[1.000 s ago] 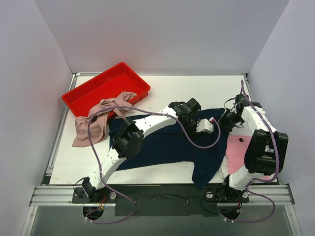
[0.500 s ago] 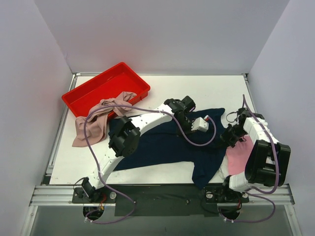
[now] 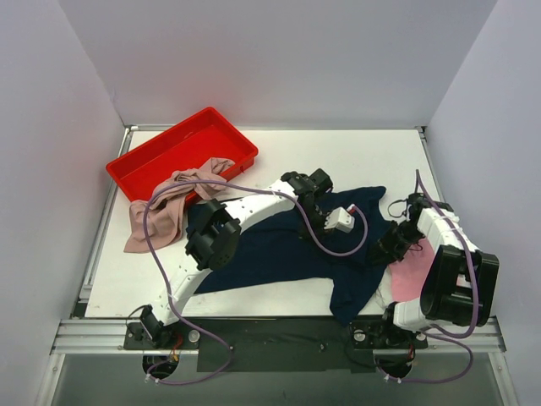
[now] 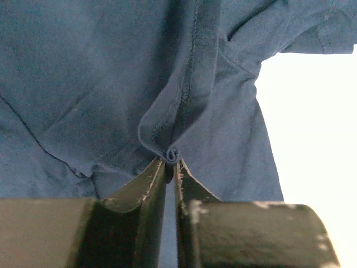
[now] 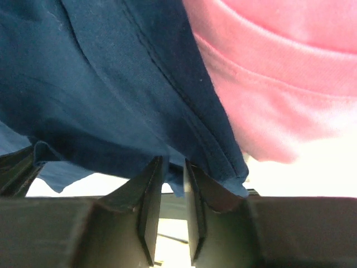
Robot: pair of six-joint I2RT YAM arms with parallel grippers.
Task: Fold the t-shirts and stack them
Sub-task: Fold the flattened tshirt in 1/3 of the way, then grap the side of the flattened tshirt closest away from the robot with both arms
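The navy t-shirt (image 3: 262, 249) lies spread across the middle of the table, its right part hanging over the near edge. My left gripper (image 3: 321, 222) is low over the shirt's middle. In the left wrist view it (image 4: 170, 162) is shut on a small rolled pinch of navy cloth (image 4: 83, 84). My right gripper (image 3: 385, 249) is at the shirt's right edge, beside the bright pink t-shirt (image 3: 412, 269). Its jaws (image 5: 174, 163) stand narrow with a navy hem (image 5: 100, 84) between them and pink cloth (image 5: 279, 72) just beyond. The beige-pink t-shirt (image 3: 161, 211) lies crumpled at the left.
A red tray (image 3: 182, 144) sits at the back left, with the beige-pink shirt draped over its near corner. Grey walls close in three sides. Purple cables loop along both arms. Bare white tabletop shows at the back right and front left.
My right gripper has swung from the far right toward the near edge, along the navy shirt's right side. The left gripper has shifted slightly left and nearer. Both pairs of jaws have eased a little.
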